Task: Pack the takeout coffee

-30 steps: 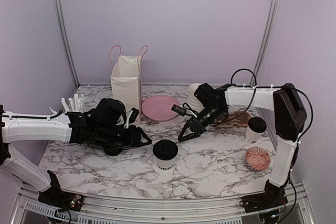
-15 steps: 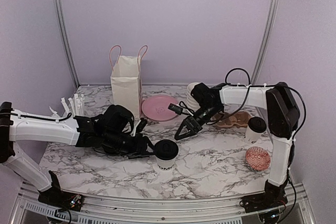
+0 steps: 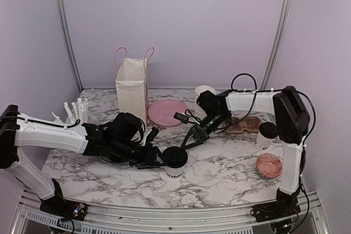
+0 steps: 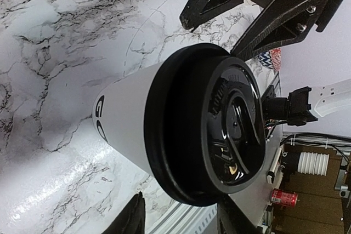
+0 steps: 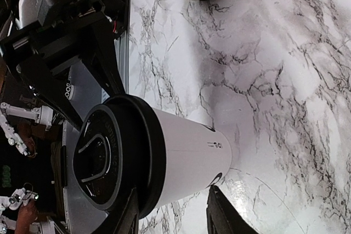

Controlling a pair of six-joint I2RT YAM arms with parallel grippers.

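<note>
One takeout coffee cup (image 3: pixel 174 161), white with a black lid, stands upright at the table's front centre. It fills the left wrist view (image 4: pixel 181 130) and the right wrist view (image 5: pixel 164 157). My left gripper (image 3: pixel 158 154) is open at the cup's left side, its fingertips (image 4: pixel 134 217) just short of the lid. From the back right, my right gripper (image 3: pixel 189 140) points down at the same cup, open, with its fingertips (image 5: pixel 219 212) at the back edge of the lid. A second takeout coffee cup (image 3: pixel 267 133) stands at the right.
The white paper bag with pink handles (image 3: pixel 131 89) stands at the back left, a pink plate (image 3: pixel 167 112) beside it. A cup of wrapped straws (image 3: pixel 79 108) is at far left. White stacked bowls (image 3: pixel 204 92), a brown item (image 3: pixel 247 124) and a red patterned bowl (image 3: pixel 269 165) occupy the right.
My left gripper has slid right until it reaches the centre cup. My right gripper has moved left and down toward the same cup.
</note>
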